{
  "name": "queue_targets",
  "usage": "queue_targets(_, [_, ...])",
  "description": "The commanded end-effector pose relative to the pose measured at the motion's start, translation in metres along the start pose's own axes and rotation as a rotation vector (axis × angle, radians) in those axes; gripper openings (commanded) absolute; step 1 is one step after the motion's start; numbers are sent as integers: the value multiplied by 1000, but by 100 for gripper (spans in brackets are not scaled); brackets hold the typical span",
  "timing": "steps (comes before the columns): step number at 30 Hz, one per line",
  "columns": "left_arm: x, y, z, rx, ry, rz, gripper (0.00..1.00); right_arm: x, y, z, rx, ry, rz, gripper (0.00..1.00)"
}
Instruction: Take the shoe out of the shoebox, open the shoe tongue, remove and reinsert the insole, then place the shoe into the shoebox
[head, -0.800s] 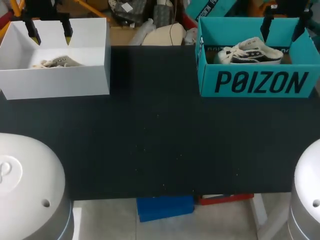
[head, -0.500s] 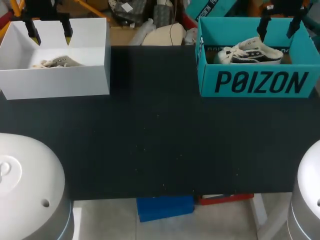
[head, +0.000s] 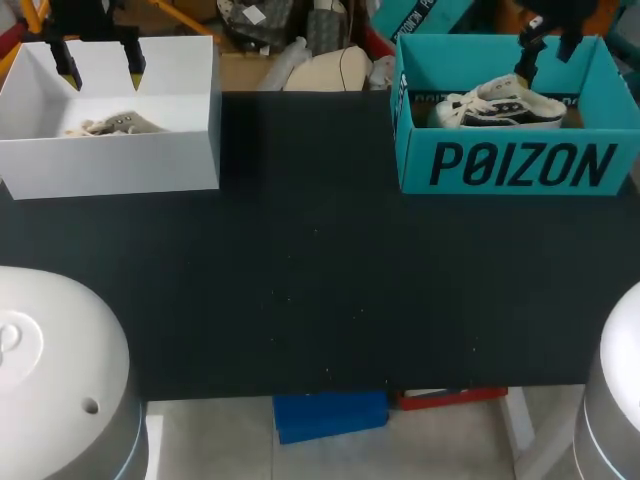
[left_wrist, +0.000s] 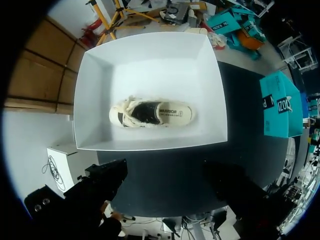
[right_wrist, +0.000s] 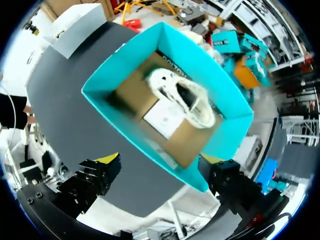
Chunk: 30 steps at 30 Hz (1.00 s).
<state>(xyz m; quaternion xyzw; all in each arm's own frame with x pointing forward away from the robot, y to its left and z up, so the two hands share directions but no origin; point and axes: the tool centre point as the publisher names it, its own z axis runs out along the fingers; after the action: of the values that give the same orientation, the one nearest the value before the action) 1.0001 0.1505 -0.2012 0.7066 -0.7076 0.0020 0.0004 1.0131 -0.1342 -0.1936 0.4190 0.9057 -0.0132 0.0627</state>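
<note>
A white and black shoe (head: 505, 105) stands upright in the teal shoebox (head: 520, 165) at the back right. My right gripper (head: 548, 45) hangs open above that box's far side. In its wrist view the right gripper (right_wrist: 160, 172) is high over the teal box (right_wrist: 232, 127), with the shoe (right_wrist: 185, 97) ahead of the fingers. A pale shoe (head: 115, 124) rests in the white box (head: 120, 165) at the back left. My left gripper (head: 100, 62) hovers open over it. The left gripper (left_wrist: 167, 180) looks straight down on this shoe (left_wrist: 152, 112).
The black table top (head: 320, 270) stretches between the two boxes and toward the front edge. The white box (left_wrist: 150, 65) and the teal box (left_wrist: 280, 105) both sit along the table's far edge, well apart.
My right gripper has turned and shifted slightly left above the teal box. The left gripper and both shoes have stayed where they were.
</note>
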Motion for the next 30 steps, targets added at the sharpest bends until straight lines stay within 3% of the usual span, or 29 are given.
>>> queue_targets(1, [0,0,-1,-1,-1,0,100,1,-1,1,-44,-10,-178,100])
queue_targets(7, [0,0,-1,-1,-1,0,100,-11,22,8,-22,4,-395,100])
queue_targets(13, [0,0,-1,-1,-1,0,100,-21,46,24,-12,32,-510,97])
queue_targets(17, [0,0,-1,-1,-1,0,100,-26,57,41,28,11,-559,47])
queue_targets(18, [0,0,-1,-1,-1,0,100,-28,57,47,30,9,-559,44])
queue_targets(23, [0,0,-1,-1,-1,0,100,-34,62,67,54,9,-595,51])
queue_targets(27, [0,0,-1,-1,-1,0,100,-39,63,83,55,13,-609,44])
queue_targets(30, [0,0,-1,-1,-1,0,100,-44,63,95,68,15,-631,46])
